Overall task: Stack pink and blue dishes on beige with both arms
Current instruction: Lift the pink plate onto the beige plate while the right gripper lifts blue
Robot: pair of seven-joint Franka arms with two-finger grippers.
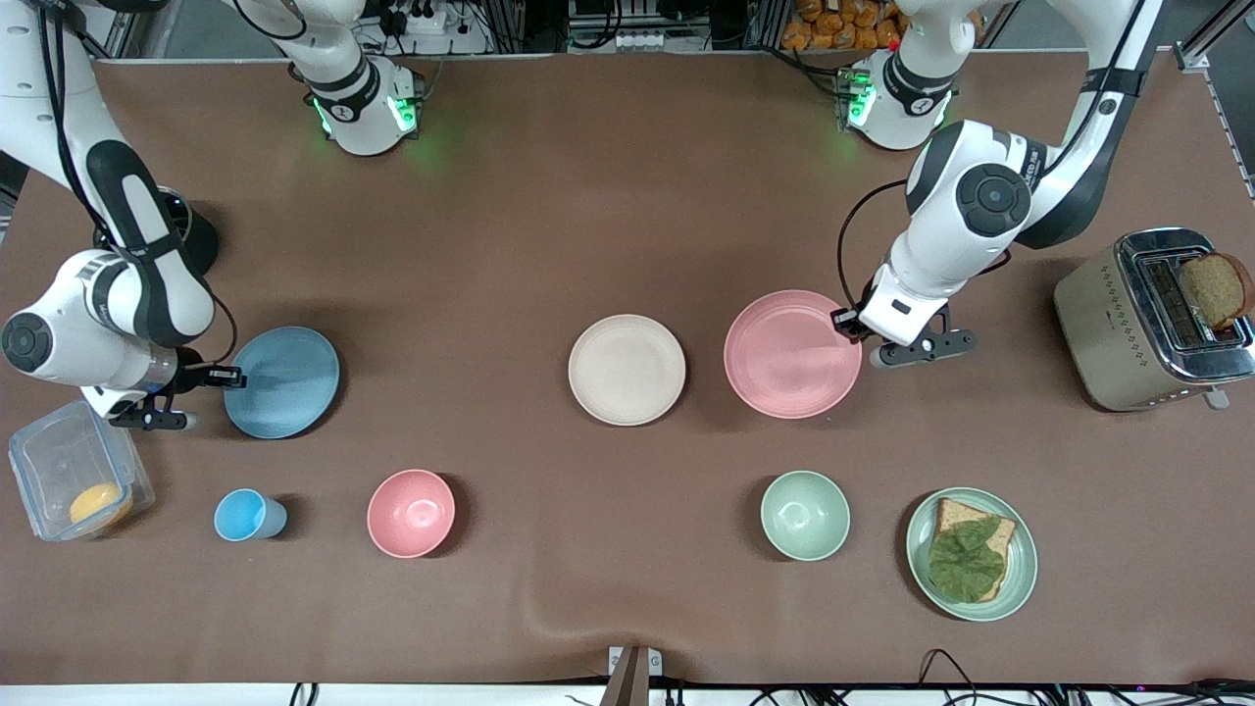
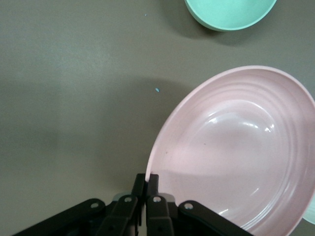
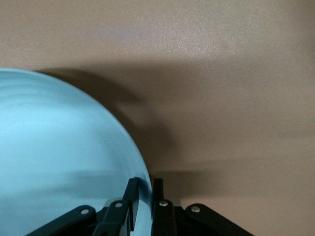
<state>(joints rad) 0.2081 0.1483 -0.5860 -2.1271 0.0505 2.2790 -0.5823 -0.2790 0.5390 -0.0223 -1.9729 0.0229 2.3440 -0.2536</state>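
Front view shows the pink plate (image 1: 792,353) just beside the beige plate (image 1: 627,370), toward the left arm's end of the table. The left gripper (image 1: 851,327) pinches the pink plate's rim, fingers pressed on the thin edge. In the left wrist view the pink plate (image 2: 236,152) looks tipped up a bit, with the fingers (image 2: 146,183) tight on its rim.

The blue plate (image 1: 281,381) sits well apart from the beige one, toward the right arm's end. The right gripper (image 1: 227,377) is closing on its rim. In the right wrist view the fingers (image 3: 132,189) straddle the edge of the blue plate (image 3: 64,157).

To do this step well, I think each arm should lift its plate only enough to clear the table, keep it nearly flat, and go slowly (a rim pinch can slip or let the plate swing). One plate should go on the beige one first, centered, then the other, so the arms do not bump.

All three plates are flat, round, smooth and the same size, so they should nest neatly. The pink one has faint rings inside.

Nearer the camera are a blue cup (image 1: 248,515), a pink bowl (image 1: 411,513), a green bowl (image 1: 805,515) and a green plate (image 1: 971,554) with bread. A toaster (image 1: 1147,319) stands at the left arm's end, a clear box (image 1: 74,480) at the right arm's end.
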